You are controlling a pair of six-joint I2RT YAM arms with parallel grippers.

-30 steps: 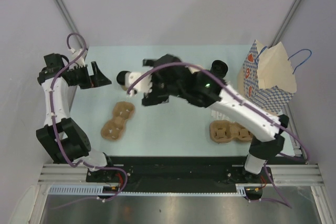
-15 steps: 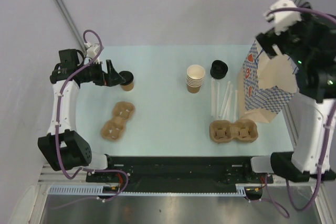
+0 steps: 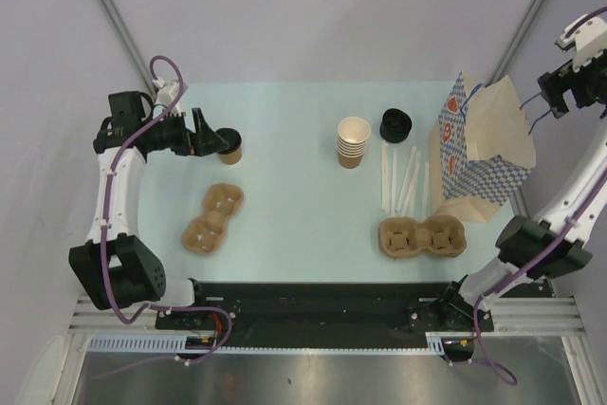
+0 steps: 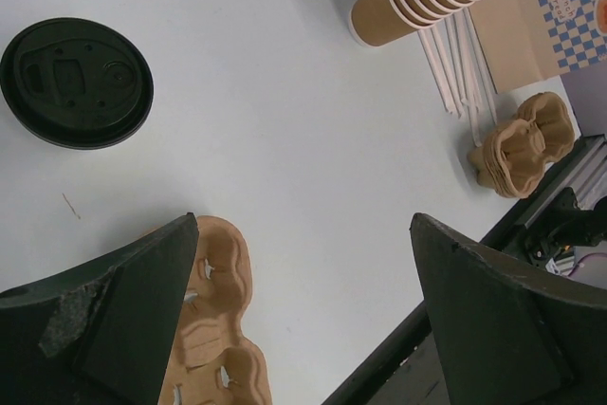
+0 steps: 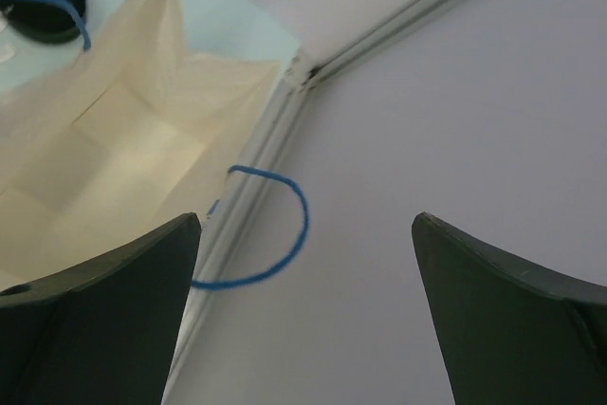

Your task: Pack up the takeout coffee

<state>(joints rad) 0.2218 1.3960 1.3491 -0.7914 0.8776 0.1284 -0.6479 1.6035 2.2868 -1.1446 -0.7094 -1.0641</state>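
Takeout coffee (image 3: 228, 142) stands upright on the bench (image 3: 294, 120) at the far left, black lid on. The left hand (image 3: 202, 130) sits just beside it, well above cup height. The left wrist view shows this hand spread wide and holding nothing. The lidded cup lies ahead of the fingers (image 4: 142, 282) and off to one side, not between them.

The right hand (image 5: 305, 220) is raised high at the far right, above and beyond the paper bag (image 3: 484, 154). It is also spread wide and empty. Its camera looks down into the bag's open mouth and onto both blue handles (image 5: 275, 225).

The bag stands upright at the right edge of the bench, blue-and-white checked on its lower part, well apart from the coffee.

Other items on the bench:
- A stack of lidless cups (image 3: 354, 142) stands near the middle.
- A loose black lid (image 3: 395, 125) lies just to its right.
- White straws (image 3: 403, 177) lie between the stack and the bag.
- One pulp carrier (image 3: 213, 217) lies near the coffee, towards the arm bases.
- A second carrier (image 3: 423, 238) lies in front of the bag.
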